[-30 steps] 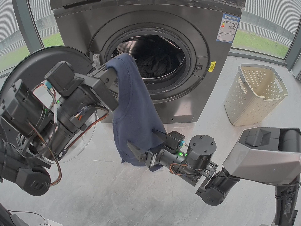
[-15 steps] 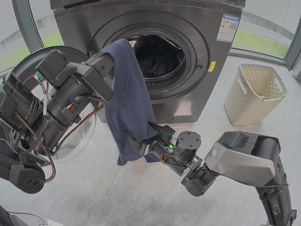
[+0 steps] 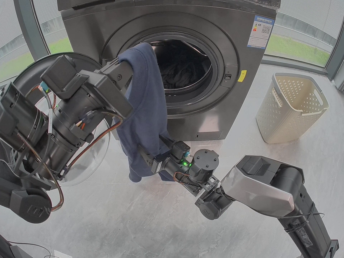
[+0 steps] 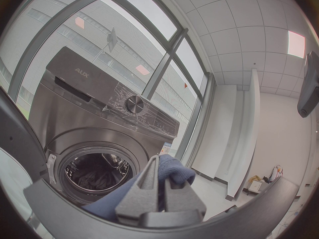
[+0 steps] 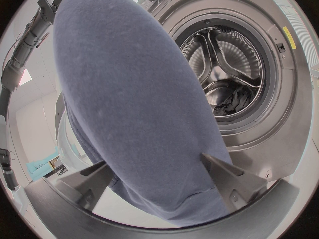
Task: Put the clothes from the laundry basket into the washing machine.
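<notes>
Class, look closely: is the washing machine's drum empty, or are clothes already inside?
Not empty. A dark garment lies at the bottom of the drum, while the navy garment hangs outside it.

Light: bright, even daylight through the windows (image 3: 304, 33)
Glare: ceiling panel (image 4: 296, 43) blown white
Edges: fisheye bending, black corners in wrist views

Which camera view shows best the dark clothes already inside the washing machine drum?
The right wrist view: the dark clothes lie clear against the shiny drum. In the head view and left wrist view they are a dim, shadowed heap.
</notes>
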Controlling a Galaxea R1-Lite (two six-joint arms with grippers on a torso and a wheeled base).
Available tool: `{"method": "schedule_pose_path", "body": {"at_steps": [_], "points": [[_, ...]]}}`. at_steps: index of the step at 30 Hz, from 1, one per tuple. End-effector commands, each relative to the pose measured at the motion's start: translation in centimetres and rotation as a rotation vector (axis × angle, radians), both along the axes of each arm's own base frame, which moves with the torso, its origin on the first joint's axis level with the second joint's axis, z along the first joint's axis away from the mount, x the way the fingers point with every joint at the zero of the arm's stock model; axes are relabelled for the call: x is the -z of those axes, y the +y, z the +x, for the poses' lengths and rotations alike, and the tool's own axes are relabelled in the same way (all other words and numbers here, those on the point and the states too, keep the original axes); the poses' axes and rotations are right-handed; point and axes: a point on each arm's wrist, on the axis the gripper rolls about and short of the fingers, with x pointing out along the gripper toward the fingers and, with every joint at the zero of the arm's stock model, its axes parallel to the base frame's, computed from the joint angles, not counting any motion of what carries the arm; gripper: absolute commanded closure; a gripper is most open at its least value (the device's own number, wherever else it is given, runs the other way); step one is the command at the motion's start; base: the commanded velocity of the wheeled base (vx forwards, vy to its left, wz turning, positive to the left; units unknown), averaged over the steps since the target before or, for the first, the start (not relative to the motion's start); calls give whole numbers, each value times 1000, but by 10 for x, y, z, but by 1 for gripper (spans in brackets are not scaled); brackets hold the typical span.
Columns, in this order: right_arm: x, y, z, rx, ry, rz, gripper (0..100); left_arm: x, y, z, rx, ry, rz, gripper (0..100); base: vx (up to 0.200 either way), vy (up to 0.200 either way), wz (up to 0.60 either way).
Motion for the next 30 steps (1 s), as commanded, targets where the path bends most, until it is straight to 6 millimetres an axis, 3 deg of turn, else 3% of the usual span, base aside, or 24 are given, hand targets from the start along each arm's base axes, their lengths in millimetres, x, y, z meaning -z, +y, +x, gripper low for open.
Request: {"method": "schedule_pose_path", "body": {"at_steps": [1,8,12,17,18,19,20,21,24,30], "points": [[12,3,5,3,1,0,100,0,0,-1,2,-2,-2,100,0,0,0],[9,0,8,11,-8,6,100,-1,2,1,-7,-3,-4,100,0,0,0],[2,-11,15,46,-14,14,100,2,4,3,-26,15,-7,100,0,0,0],[-54,-47,29,122,-86,74,100,19,29,22,-164,72,26,100,0,0,0],[-56,-48,29,124,-90,76,100,19,30,22,-166,73,27,100,0,0,0],[-75,-59,30,143,-115,96,100,24,40,26,-200,90,40,100,0,0,0],[-75,-59,30,143,-115,96,100,24,40,26,-200,90,40,100,0,0,0],[-92,-71,28,162,-133,108,100,33,49,30,-234,118,56,100,0,0,0],[-104,-77,23,169,-140,116,100,40,52,32,-250,144,71,100,0,0,0],[-142,-84,9,183,-190,174,100,86,56,35,-268,296,164,100,0,0,0]]}}
